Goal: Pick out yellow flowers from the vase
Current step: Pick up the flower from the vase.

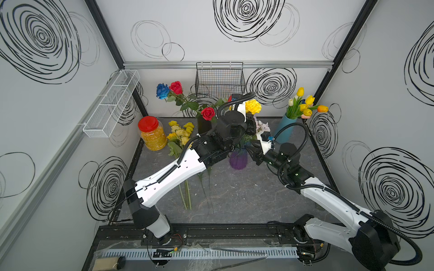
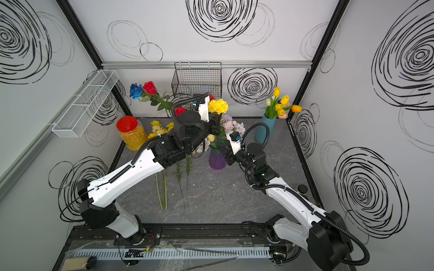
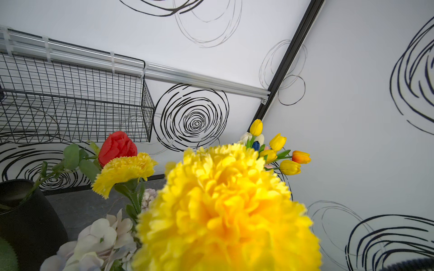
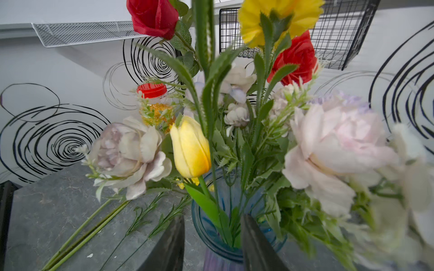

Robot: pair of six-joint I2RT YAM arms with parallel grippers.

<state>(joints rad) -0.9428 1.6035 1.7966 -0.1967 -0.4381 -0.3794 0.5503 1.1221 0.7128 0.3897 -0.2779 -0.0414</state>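
A grey stone-look table point(image 1: 234, 194) is boxed in by white walls point(image 1: 187, 35) scrawled with black spirals, and a purple vase point(image 1: 238, 160) of mixed artificial blooms stands near its middle. Far left of the purple vase is a clear jar point(image 1: 152, 135) with a red lid and yellow contents. Between that jar and the purple vase, a bunch of yellow flowers point(image 1: 180, 133) lies flat on the table, heads toward the back wall and long green stems toward the front. Behind and just left of the purple vase, a black vase point(image 1: 203, 125) holds red roses point(image 1: 207, 113) and a blue rose point(image 1: 162, 90). The left arm point(image 1: 178, 169) stretches across above the purple vase, and the left gripper point(image 2: 215, 122) sits directly beneath a full yellow carnation point(image 2: 218, 106) high over the purple vase. That bloom fills the left wrist view and hides the jaws, so it cannot be told whether they are clamped on its stem. A smaller yellow carnation point(image 3: 124, 171) stands beside it, and a yellow tulip point(image 4: 191, 147) leans out of the purple vase among pale pink and white blooms point(image 4: 333, 145). From the right of the purple vase, the right gripper point(image 4: 212, 217) sits at the vase mouth with its two dark fingers point(image 4: 169, 241) apart, the tulip's stem between them. Far right of the purple vase, a teal vase point(image 1: 284, 131) holds yellow, white and orange tulips point(image 1: 305, 105).
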